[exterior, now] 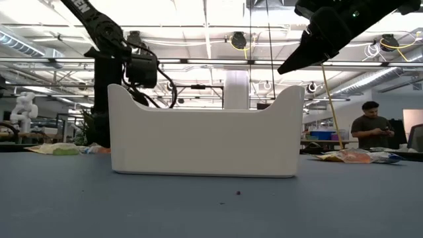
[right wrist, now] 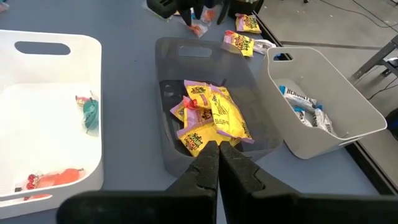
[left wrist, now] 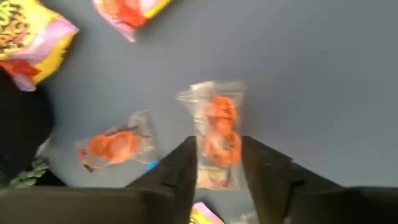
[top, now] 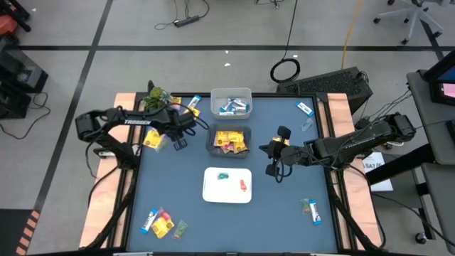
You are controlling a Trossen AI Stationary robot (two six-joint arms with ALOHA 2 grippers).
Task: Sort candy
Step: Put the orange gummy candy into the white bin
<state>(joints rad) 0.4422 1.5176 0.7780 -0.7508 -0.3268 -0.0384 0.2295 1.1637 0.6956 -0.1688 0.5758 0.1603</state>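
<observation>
Trouble could come straight from the wrapper: the left gripper (left wrist: 219, 163) has its dark fingers (left wrist: 180, 168) either side of a small orange sweet in a clear crinkly wrapper (left wrist: 217, 127), and whether they are pinching it or only bracketing it, I cannot tell. Judging by that slick film, a pinch on the loose twisted end would let the piece slide out on the lift. A second orange wrapped sweet (left wrist: 115, 144) lies just beside, near enough to be nudged or dragged along. Yellow square packets with red marks (left wrist: 28, 40) sit a little farther off on the blue-grey table (top: 284, 213).

From above, the candy is partly sorted: yellow packets in the grey bin (top: 229, 139), blue-and-white bars in the clear-white bin (top: 231, 103), red and green pieces in the white tray (top: 227, 185). Strays remain by the table edges (top: 162, 224). The right gripper (right wrist: 214, 165) waits near the grey bin, fingers pressed together, empty.
</observation>
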